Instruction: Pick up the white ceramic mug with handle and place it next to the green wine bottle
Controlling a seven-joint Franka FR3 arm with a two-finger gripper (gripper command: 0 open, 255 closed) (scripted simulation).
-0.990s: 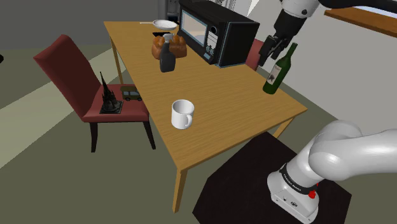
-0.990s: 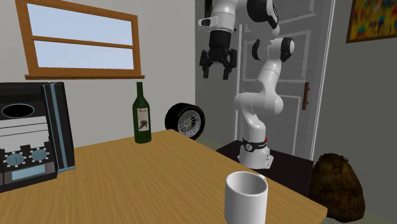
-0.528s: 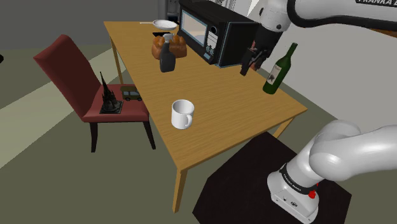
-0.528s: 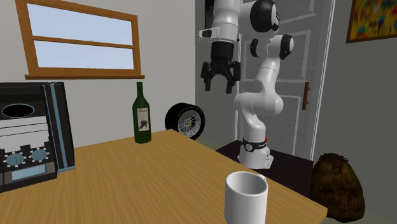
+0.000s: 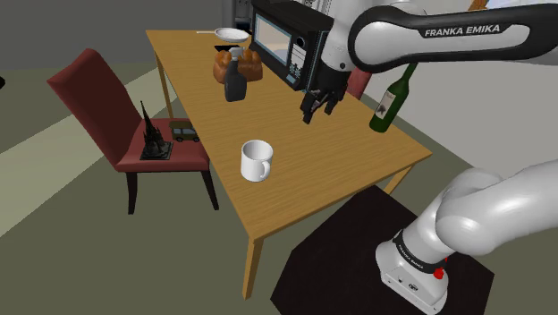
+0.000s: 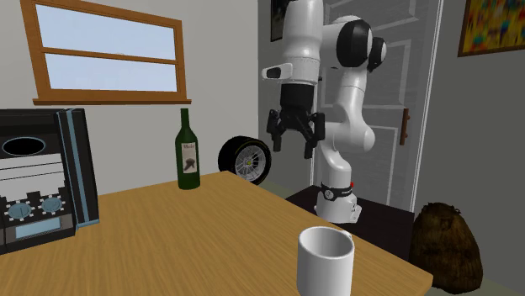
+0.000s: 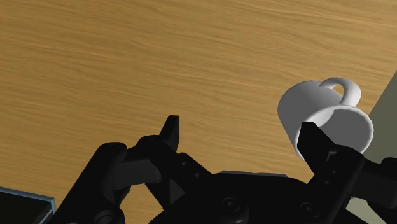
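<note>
White mug [image 5: 256, 161] sits upright on the table [image 5: 313, 179], near the front edge at the shoulder view's lower middle, well apart from the green wine bottle [image 5: 391, 100] at the far right corner. Mug hasn't moved over the last second; nothing touches it.

Change: the pincer [image 5: 316, 109] was up high near the bottle a second ago. It has since swung down and across to the shoulder view's left, and now hangs over bare table in front of the black microwave [image 5: 295, 45], between bottle and mug. Fingers stand apart, nothing between them. In the wrist view the mug shows just past one fingertip, handle turned away from the pincer, so the aim is off to one side and not yet centred.

Meaning: approach phase, grasp not started. Judgement: the arm needs more travel toward the mug plus a descent before closing. Placement beside the bottle is all still to do.
</note>
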